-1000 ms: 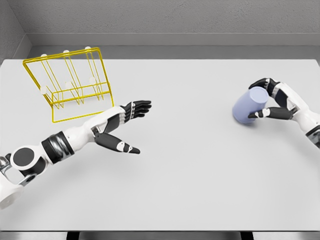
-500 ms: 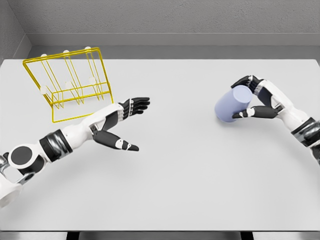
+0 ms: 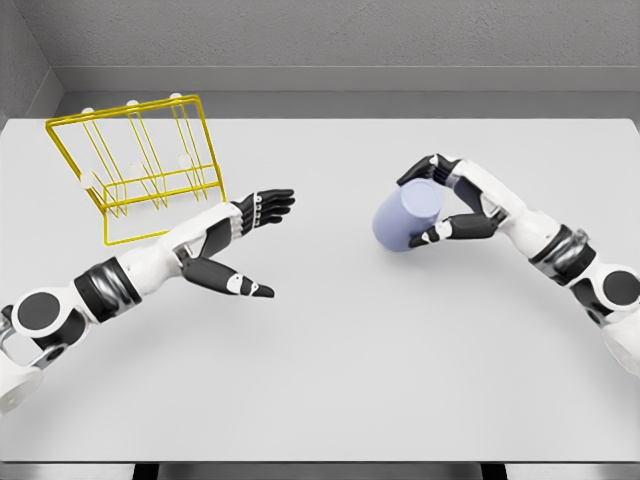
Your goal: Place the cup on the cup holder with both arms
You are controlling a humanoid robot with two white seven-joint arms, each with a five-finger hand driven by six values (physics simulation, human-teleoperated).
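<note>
A pale blue cup [image 3: 405, 215] hangs tilted just above the table, right of the middle. My right hand [image 3: 440, 200] is shut on it, fingers over its top and thumb under its right side. The yellow wire cup holder [image 3: 140, 160] with white-tipped pegs stands at the far left of the table. My left hand [image 3: 255, 240] stays open between holder and cup, palm facing right, fingers stretched, thumb pointing down-right. A clear gap separates it from the cup.
The grey table [image 3: 330, 360] runs to a back wall behind the holder. Its front edge lies along the bottom of the view.
My right hand has carried the cup leftward toward the table's middle, about a hundred pixels over the second. The left hand has drifted slightly left and up, still open.
</note>
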